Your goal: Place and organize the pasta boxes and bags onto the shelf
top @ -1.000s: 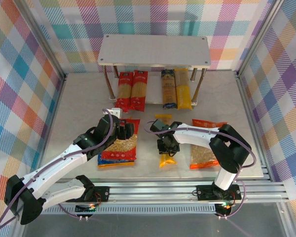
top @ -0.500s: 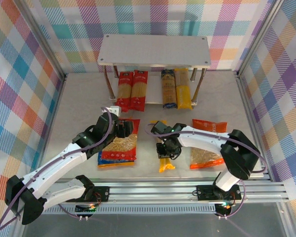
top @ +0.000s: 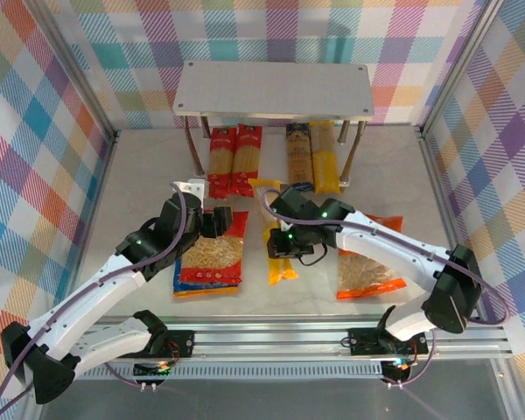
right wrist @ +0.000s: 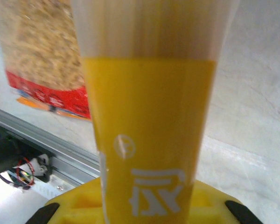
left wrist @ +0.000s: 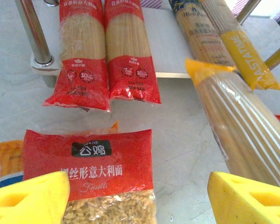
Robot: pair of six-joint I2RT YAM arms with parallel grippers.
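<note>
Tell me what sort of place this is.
Probably a robot test cell staged as a pantry: plaid walls, arms bolted to a rail, a small shelf holding spaghetti packs.

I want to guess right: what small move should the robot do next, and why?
Probably the right claw should slide its yellow spaghetti pack forward into the gap on the shelf's lower board, between the red packs and the dark blue pack. It is gripped, and its far end points at that gap.
</note>
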